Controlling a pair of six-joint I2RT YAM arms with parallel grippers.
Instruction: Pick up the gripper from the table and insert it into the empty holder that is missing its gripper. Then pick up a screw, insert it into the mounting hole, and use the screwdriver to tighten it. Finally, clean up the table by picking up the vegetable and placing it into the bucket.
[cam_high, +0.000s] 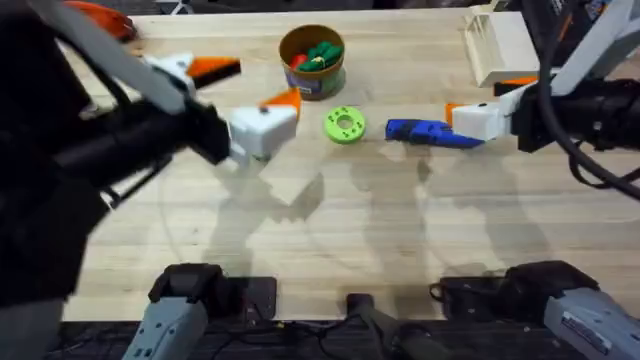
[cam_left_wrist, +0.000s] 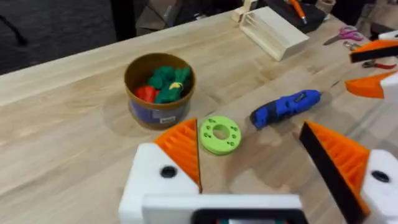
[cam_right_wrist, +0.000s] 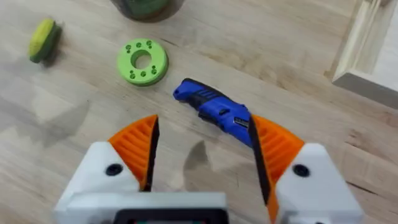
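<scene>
Fingers (cam_right_wrist: 271, 155) of the right gripper (cam_right_wrist: 202, 155) spread around the screwdriver (cam_right_wrist: 211, 107): rigid, smooth, likely rolls; pinch its thick mid-body.

Light wooden worktop (cam_high: 330, 230), planked. Near the far edge, ochre bucket (cam_high: 312, 62) holding red and green toy pieces. Just nearer from it, green ring-shaped disc (cam_high: 344, 125); beside that, toward the right edge, blue screwdriver (cam_high: 432, 133) lying flat. Pale wooden rack (cam_high: 497, 45) at the far right corner. Yellow vegetable (cam_right_wrist: 43, 40) lying apart from the disc.
</scene>
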